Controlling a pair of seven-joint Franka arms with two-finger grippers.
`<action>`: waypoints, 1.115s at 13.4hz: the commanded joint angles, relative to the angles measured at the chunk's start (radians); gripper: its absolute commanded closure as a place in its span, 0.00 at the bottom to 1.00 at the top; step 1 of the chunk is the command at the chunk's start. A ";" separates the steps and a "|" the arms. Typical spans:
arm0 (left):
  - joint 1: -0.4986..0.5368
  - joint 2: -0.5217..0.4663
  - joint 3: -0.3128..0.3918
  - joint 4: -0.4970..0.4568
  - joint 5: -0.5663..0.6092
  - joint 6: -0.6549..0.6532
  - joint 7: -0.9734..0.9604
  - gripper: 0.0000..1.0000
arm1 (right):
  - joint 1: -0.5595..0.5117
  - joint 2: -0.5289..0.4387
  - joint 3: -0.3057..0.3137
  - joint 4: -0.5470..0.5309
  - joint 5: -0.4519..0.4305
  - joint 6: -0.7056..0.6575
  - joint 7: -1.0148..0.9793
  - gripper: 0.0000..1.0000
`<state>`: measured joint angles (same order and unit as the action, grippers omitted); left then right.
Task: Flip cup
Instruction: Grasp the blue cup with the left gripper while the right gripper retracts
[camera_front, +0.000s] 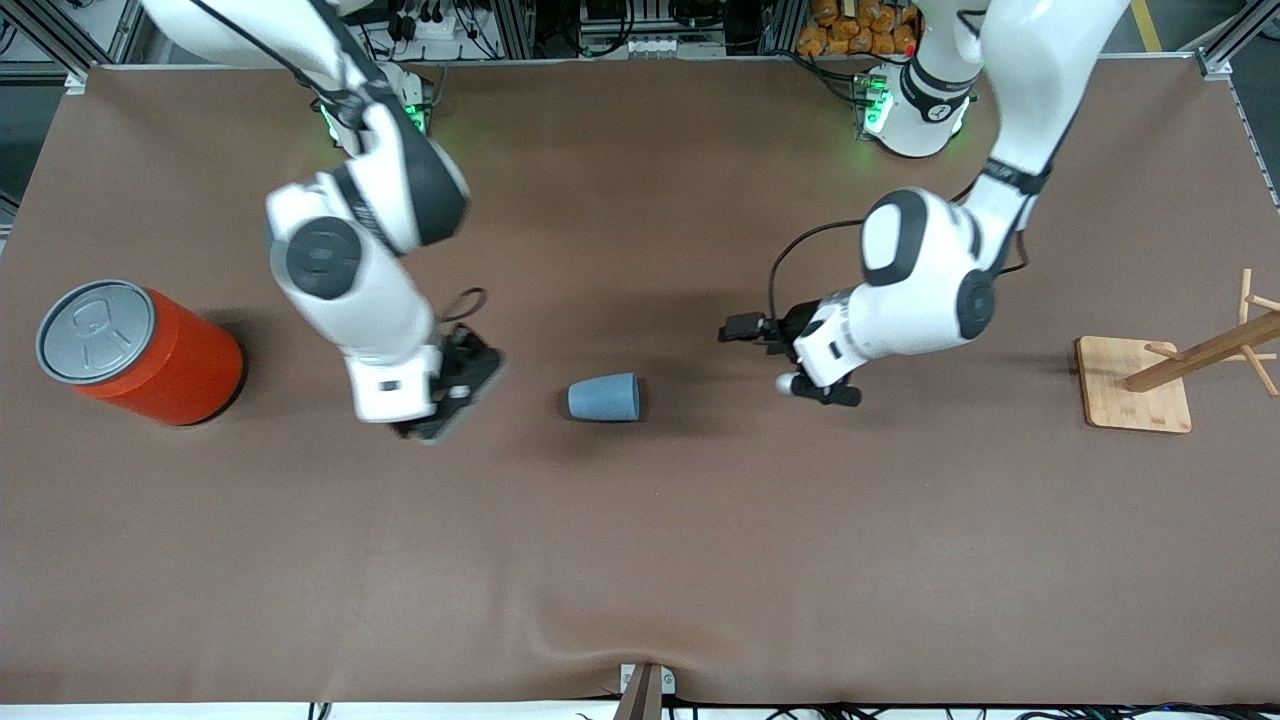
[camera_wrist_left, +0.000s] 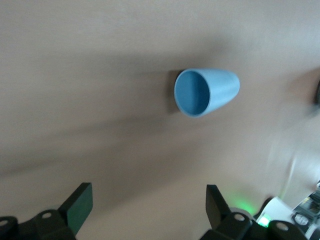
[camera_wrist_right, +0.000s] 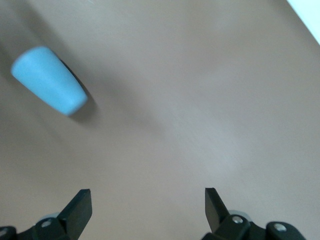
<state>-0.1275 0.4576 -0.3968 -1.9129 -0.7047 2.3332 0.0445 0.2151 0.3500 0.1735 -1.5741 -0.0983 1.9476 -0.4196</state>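
The cup (camera_front: 604, 397) lies on its side, empty, mid-bench between the two grippers, its mouth toward the left arm's end. Nothing is done yet: it must be gripped and stood up. The left gripper (camera_front: 822, 390) and right gripper (camera_front: 452, 398) sit beside it, fingers spread, holding nothing. The can (camera_front: 140, 351) stands lidded.

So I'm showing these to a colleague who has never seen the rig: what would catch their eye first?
Probably the small light-blue cup lying on its side mid-table, its mouth toward the left arm's end. Both open grippers flank it well above the table: the left gripper toward the wooden rack, the right gripper toward the big orange can with its grey lid.
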 joint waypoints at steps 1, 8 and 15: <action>-0.018 0.091 -0.027 0.041 -0.112 0.072 0.055 0.00 | -0.139 -0.078 0.026 -0.030 0.012 -0.090 0.010 0.00; -0.069 0.223 -0.025 0.115 -0.565 0.086 0.406 0.11 | -0.201 -0.285 -0.087 -0.026 0.104 -0.254 0.090 0.00; -0.136 0.349 -0.016 0.232 -0.751 0.097 0.552 0.29 | -0.163 -0.381 -0.230 0.058 0.140 -0.432 0.364 0.00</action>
<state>-0.2599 0.7624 -0.4151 -1.7356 -1.4312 2.4200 0.5658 0.0239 -0.0297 -0.0228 -1.5571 0.0282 1.5484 -0.1579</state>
